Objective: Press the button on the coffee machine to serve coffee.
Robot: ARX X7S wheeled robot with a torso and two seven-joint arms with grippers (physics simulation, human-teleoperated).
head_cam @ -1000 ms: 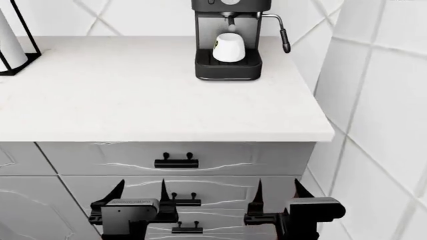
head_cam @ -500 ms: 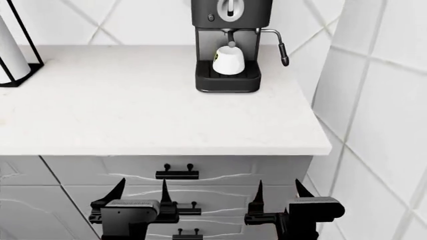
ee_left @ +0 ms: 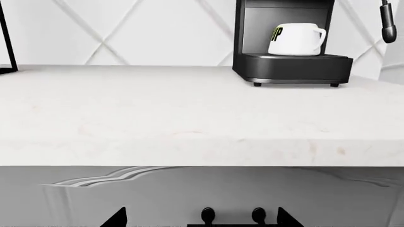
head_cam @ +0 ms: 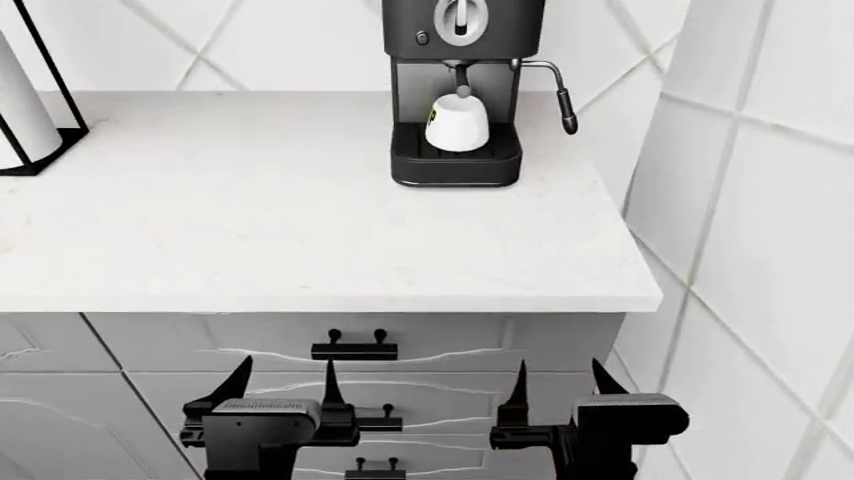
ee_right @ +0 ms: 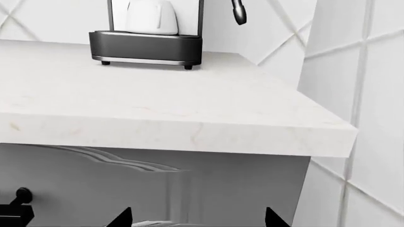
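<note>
The coffee machine stands at the far right of the white surface, against the tiled wall, with a white cup on its drip tray under the spout and its steam wand hanging on its right side. Both arms sit low, in front of the drawers — well short of the machine. The left end effector and the right end effector each have fingers spread apart, holding nothing.
</note>
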